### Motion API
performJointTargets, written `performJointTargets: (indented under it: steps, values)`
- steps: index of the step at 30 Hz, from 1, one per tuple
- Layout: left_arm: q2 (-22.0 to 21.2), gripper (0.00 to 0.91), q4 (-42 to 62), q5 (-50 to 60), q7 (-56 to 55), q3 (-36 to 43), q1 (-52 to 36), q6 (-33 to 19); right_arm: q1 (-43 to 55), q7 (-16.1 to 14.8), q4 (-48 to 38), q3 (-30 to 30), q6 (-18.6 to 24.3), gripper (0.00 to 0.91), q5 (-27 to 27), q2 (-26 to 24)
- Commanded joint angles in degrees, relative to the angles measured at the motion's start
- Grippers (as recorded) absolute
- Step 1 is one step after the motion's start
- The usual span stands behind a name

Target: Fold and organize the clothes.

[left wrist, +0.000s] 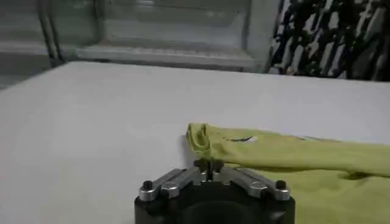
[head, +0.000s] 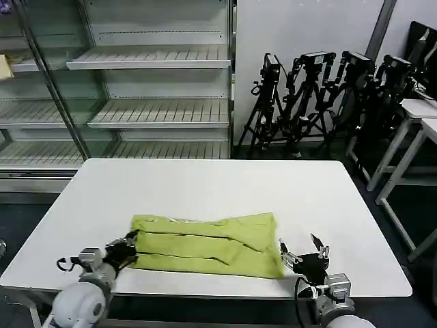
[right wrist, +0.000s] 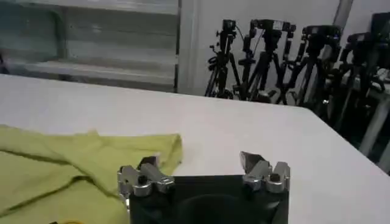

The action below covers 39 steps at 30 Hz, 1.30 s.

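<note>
From the head camera, the lime-green thin-fabric T-shirt (head: pixel 208 244) is lying folded into a band on the white worktop (head: pixel 205 188); the left gripper (head: pixel 128 249) is touching its left end; the right gripper (head: pixel 304 254) is sitting just beside its right end. In the left wrist view, the left gripper's (left wrist: pixel 209 167) jaws are pressing together at the T-shirt's (left wrist: pixel 292 155) edge, whether pinching cloth I cannot tell. In the right wrist view, the right gripper's (right wrist: pixel 201 164) jaws are gaping wide, holding nothing, one at the T-shirt's (right wrist: pixel 79 161) edge.

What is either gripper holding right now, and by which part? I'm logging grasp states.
The left gripper, shut, sits at the T-shirt's left edge; whether it pinches fabric cannot be told. The right gripper is open, holding nothing.
</note>
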Motion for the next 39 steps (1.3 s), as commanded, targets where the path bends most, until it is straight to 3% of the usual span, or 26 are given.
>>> performJointTargets:
  steps: [1, 6, 9, 14, 24, 28, 39]
  values:
    - [12.34, 0.010, 1.80, 10.96, 4.81, -14.62, 2.32, 1.97, 0.41, 0.06, -0.50, -1.16, 0.22, 0.907, -0.56, 0.26]
    - [19.00, 0.010, 1.95, 14.65, 7.29, -21.69, 4.05, 3.15, 0.76, 0.03, -0.55, -1.82, 0.31, 0.907, -0.92, 0.50]
    - [19.69, 0.010, -2.32, 13.88, 6.75, -22.57, 3.80, 4.46, 0.81, 0.06, -0.68, -2.00, 0.39, 0.907, -1.07, 0.75]
    - [16.41, 0.010, -12.03, 13.17, 4.05, -15.99, 3.78, 5.11, 0.32, 0.05, -0.63, -1.46, 0.56, 0.907, -1.22, 0.80]
    - [7.05, 0.010, -20.21, 6.88, -3.65, 11.51, -3.21, 5.29, -1.44, 0.05, 0.00, 0.46, 1.19, 0.907, -1.99, 0.80]
    - [5.26, 0.010, -20.40, 2.91, -6.29, 16.76, -4.15, 5.28, -1.82, 0.04, 0.11, 1.28, 1.28, 0.907, -1.98, 0.65]
    - [1.67, 0.010, -14.39, -4.18, -12.26, 22.12, -10.58, 5.27, -1.35, 0.01, -0.43, 1.28, 1.47, 0.907, -2.29, 1.00]
